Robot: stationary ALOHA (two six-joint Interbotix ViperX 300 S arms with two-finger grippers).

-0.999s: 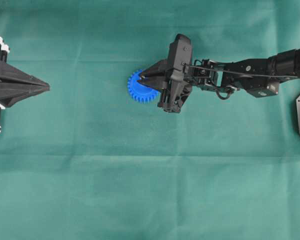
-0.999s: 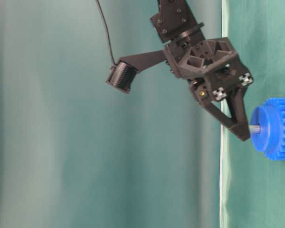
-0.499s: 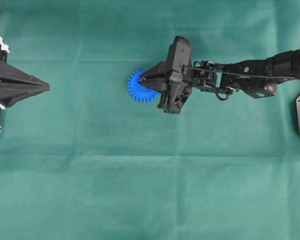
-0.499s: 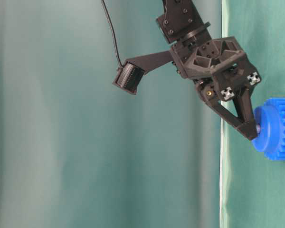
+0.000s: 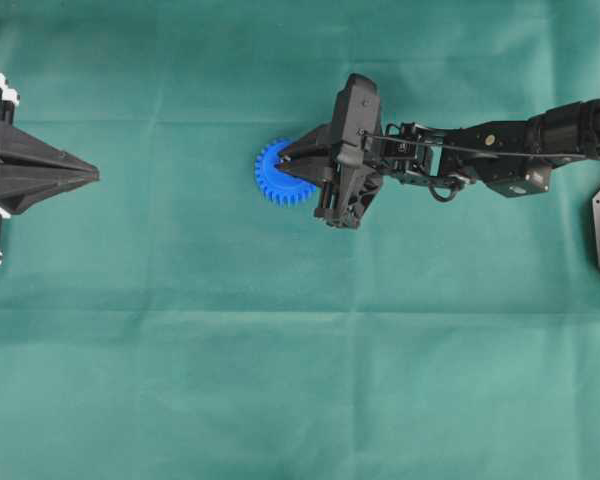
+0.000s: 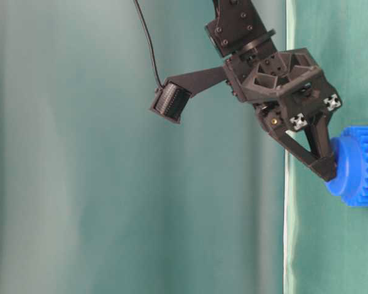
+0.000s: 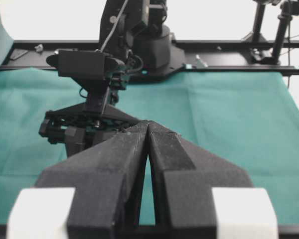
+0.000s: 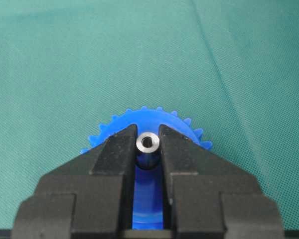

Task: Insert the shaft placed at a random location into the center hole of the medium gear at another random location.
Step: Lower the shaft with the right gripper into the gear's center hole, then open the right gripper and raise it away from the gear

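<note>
Now the right claw (image 8: 148,149) is gripping the small silver-grey metal shaft (image 8: 148,143), tips resting against the bright blue plastic toothed gear (image 5: 272,176) on the green-clothed worktop (image 5: 280,350); the left claw (image 7: 147,130) is sitting clenched.

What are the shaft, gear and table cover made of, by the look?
Shaft: likely metal, silver-grey, bright sheen on its end face.
Medium gear: probably plastic, uniform bright blue, matte, moulded teeth.
Table cover: green woven cloth, weave visible; creases in the overhead view.
</note>
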